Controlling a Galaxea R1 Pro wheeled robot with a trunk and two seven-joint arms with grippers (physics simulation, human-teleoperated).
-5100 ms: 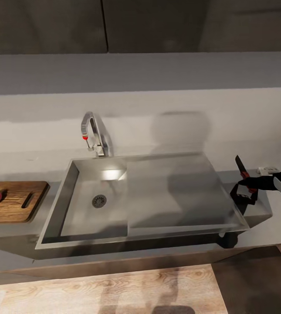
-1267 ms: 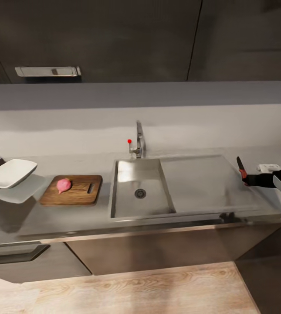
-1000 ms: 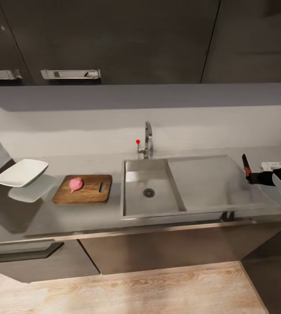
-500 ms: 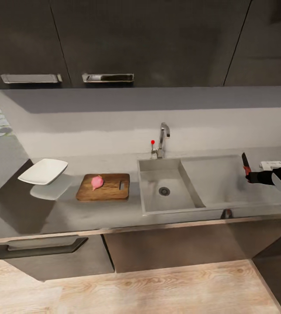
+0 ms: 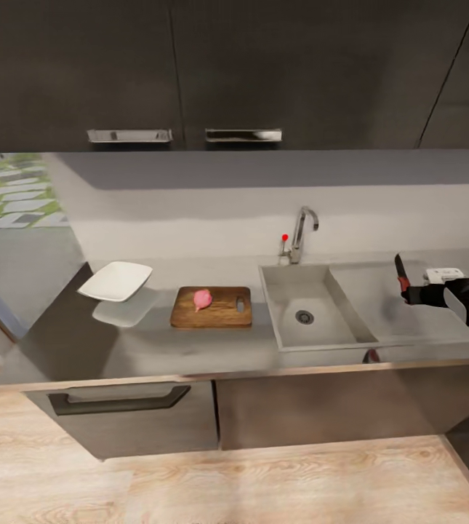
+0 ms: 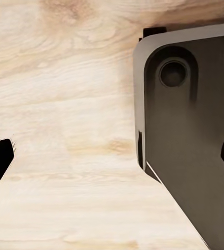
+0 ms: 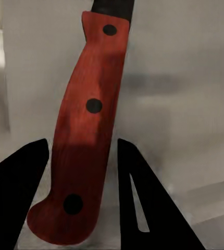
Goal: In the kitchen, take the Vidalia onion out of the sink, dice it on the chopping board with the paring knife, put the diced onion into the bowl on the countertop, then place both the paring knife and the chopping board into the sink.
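Onion (image 5: 202, 298) is seen resting on the chopping board (image 5: 223, 313), on the desk left of the sink (image 5: 350, 342). The paring knife (image 5: 401, 273) is clamped in the right claw (image 5: 411, 293); it should be carried over blade-up, then lowered squarely.

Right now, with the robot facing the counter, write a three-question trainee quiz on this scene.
1. True or false: the Vidalia onion lies in the sink.
2. What does the right hand hold?
A. bowl
B. paring knife
C. tap
3. Fill in: the bowl stands on the chopping board's ___ side in the head view.

Key:
1. False; it rests on the board.
2. B
3. left
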